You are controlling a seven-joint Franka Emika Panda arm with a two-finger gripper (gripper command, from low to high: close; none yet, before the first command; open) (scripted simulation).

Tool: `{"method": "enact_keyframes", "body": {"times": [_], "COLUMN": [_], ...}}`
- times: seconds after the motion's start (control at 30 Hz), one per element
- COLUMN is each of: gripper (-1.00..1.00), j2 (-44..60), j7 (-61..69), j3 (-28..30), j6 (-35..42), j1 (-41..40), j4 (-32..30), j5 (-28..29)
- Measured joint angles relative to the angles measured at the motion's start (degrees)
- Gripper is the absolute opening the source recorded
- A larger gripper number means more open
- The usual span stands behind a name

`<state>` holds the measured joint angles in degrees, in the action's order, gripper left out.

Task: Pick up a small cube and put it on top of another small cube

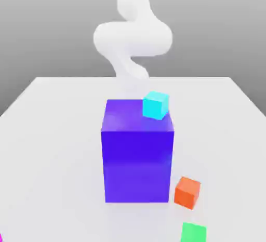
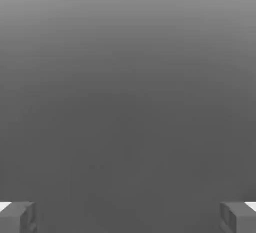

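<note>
A smooth cyan cube (image 1: 156, 105) is seen on the tall glossy purple block (image 1: 137, 158); matte orange cube (image 1: 187, 192) and green cube (image 1: 193, 232) lie on the white table (image 1: 52, 147). The gripper (image 2: 128, 217) is spread wide, nothing held.

The white table (image 1: 52, 132) carries a blue block (image 1: 137, 163), an orange cube (image 1: 187, 192) and a green cube (image 1: 193, 232).

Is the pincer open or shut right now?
Open. In the hand view the pincer has its two fingertips far apart at opposite edges of the picture, with nothing between them.
</note>
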<state>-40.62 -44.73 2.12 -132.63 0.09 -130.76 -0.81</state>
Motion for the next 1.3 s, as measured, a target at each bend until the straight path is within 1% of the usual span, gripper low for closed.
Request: {"method": "enact_keyframes", "body": {"times": [0.3,0.6,0.87,1.1,1.23,1.27,1.3], "gripper": [0.00,0.00,0.00,0.00,0.00,-1.00,-1.00], "j2": [18.9,37.7,54.3,68.1,76.3,78.0,78.0], "j7": [5.1,11.6,16.4,18.7,20.6,21.1,21.1], "j3": [7.8,13.7,15.3,16.7,14.7,14.0,14.0], "j6": [-3.0,-5.8,-8.5,-11.3,-15.9,-17.1,-17.1], "j1": [-0.1,-2.8,-7.9,-12.7,-15.3,-15.9,-15.9], "j4": [3.8,7.5,10.8,13.5,15.5,15.9,15.9], "j5": [-4.4,-10.7,-14.9,-15.9,-18.1,-18.8,-18.8]}}
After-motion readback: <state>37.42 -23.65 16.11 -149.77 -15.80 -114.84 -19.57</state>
